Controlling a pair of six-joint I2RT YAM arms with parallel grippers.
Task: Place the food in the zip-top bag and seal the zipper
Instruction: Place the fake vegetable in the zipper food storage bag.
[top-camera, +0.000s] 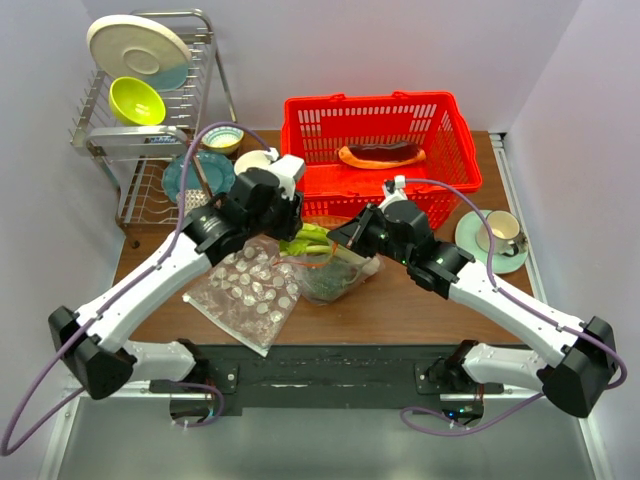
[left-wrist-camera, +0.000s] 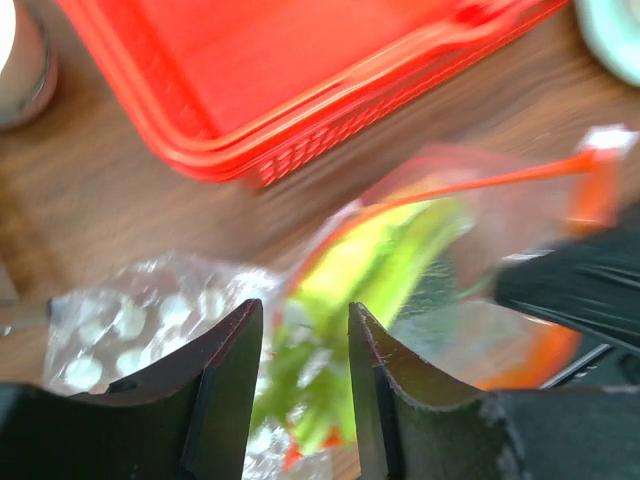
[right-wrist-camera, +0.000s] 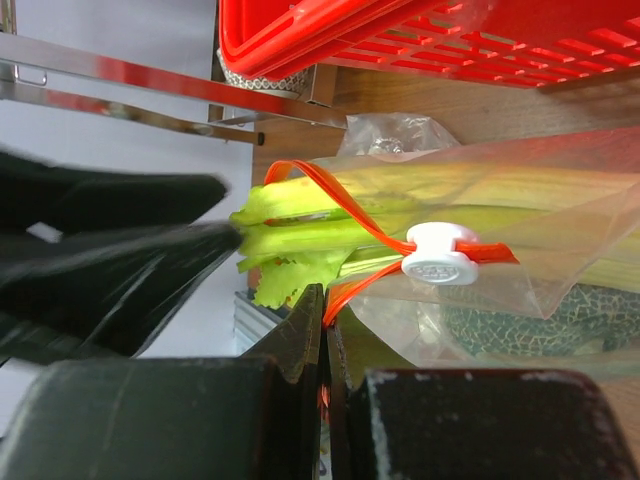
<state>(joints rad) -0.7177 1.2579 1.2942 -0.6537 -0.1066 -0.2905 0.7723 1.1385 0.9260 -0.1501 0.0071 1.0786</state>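
The clear zip-top bag (top-camera: 340, 272) lies at the table's middle, mouth towards the left. The bright green stalks (top-camera: 310, 240) stick halfway out of its mouth. The dark green ball (right-wrist-camera: 540, 325) lies inside the bag. My right gripper (right-wrist-camera: 325, 310) is shut on the orange-red zipper (right-wrist-camera: 350, 215) at the mouth's edge; a white slider (right-wrist-camera: 440, 255) sits on the strip. My left gripper (left-wrist-camera: 305, 320) is open, its fingers either side of the stalks' leafy end (left-wrist-camera: 330, 340). The red-brown slab (top-camera: 380, 153) lies in the red basket (top-camera: 440, 105).
A clear bag printed with white dots (top-camera: 245, 290) lies left of the zip-top bag. A cup on a saucer (top-camera: 497, 238) stands at the right. A dish rack (top-camera: 140, 110) with a plate and a yellow bowl, a small bowl (top-camera: 222, 138) and a teal plate (top-camera: 195, 175) stand at the back left.
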